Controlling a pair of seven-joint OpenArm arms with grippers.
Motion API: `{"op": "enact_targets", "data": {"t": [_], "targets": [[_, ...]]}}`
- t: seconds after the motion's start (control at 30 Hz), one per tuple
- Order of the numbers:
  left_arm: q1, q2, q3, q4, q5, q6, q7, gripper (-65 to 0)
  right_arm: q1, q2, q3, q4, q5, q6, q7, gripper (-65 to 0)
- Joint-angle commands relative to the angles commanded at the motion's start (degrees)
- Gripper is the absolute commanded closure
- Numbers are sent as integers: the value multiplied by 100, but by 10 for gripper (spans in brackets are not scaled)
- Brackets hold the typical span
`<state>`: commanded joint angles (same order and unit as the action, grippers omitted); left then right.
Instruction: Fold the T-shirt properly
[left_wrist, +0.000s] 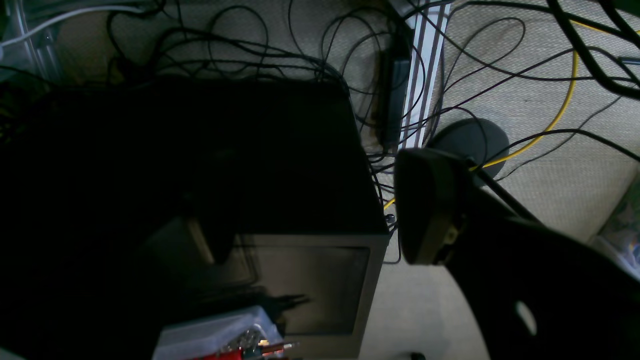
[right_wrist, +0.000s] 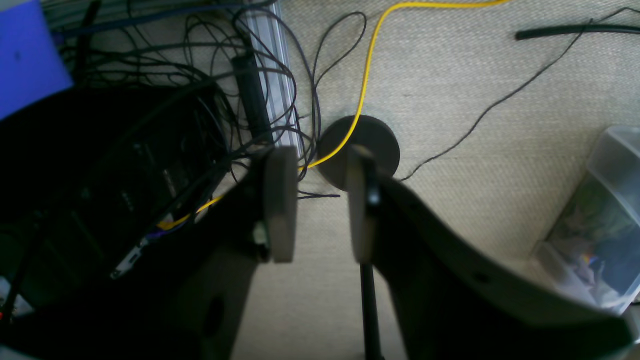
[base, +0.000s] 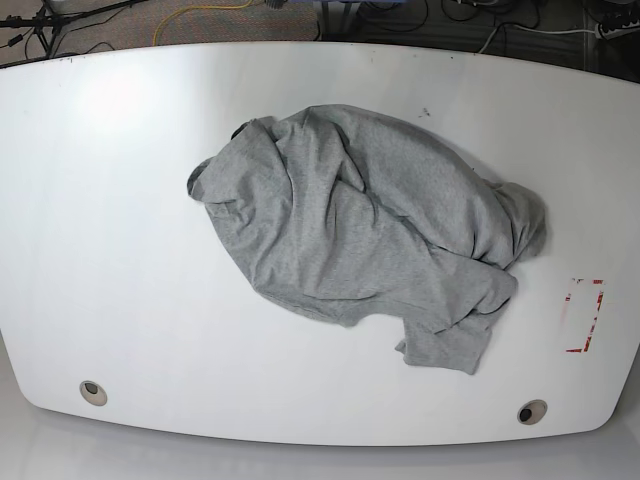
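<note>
Crumpled T-shirt (base: 365, 235) on the white table (base: 120, 250), no lettering showing.
Only wrist views show pincers: right gripper (right_wrist: 317, 205) parted, empty; left gripper (left_wrist: 320, 235) unclear.

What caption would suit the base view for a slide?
Crumpled grey T-shirt heaped on a white table, unfolded, no arms in sight.

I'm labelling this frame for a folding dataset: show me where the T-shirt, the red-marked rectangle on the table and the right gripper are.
T-shirt (base: 370, 235): base view, middle of the crumpled grey fabric.
Red-marked rectangle (base: 584, 315): base view, its centre, near the table's edge.
Right gripper (right_wrist: 320, 205): right wrist view, gap midway between its open fingertips.
</note>
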<state>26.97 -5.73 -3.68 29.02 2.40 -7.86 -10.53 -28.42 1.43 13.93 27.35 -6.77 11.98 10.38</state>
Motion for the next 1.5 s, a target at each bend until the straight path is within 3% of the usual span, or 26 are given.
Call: {"op": "enact_targets", "data": {"t": [0.33, 0.67, 0.93, 1.07, 1.2, 1.5], "targets": [[218, 10, 6, 253, -8, 17, -216, -441, -259, -85, -14, 599, 110, 42, -38, -229], [-14, 35, -138, 178, 63, 25, -147, -447, -338, -131, 2, 817, -17, 44, -111, -222], [-14, 59, -125, 215, 65, 43, -144, -442, -456, -123, -15, 854, -62, 51, -137, -85], [176, 65, -146, 517, 68, 48, -165, -443, -676, -125, -6, 1151, -61, 74, -120, -100], [682, 56, -131, 1295, 37, 11, -165, -445, -1027, -142, -10, 1675, -33, 87, -71, -160], [1092, 67, -99, 1947, 23, 14, -172, -445, -1352, -140, -24, 2149, -26, 114, -75, -183]]}}
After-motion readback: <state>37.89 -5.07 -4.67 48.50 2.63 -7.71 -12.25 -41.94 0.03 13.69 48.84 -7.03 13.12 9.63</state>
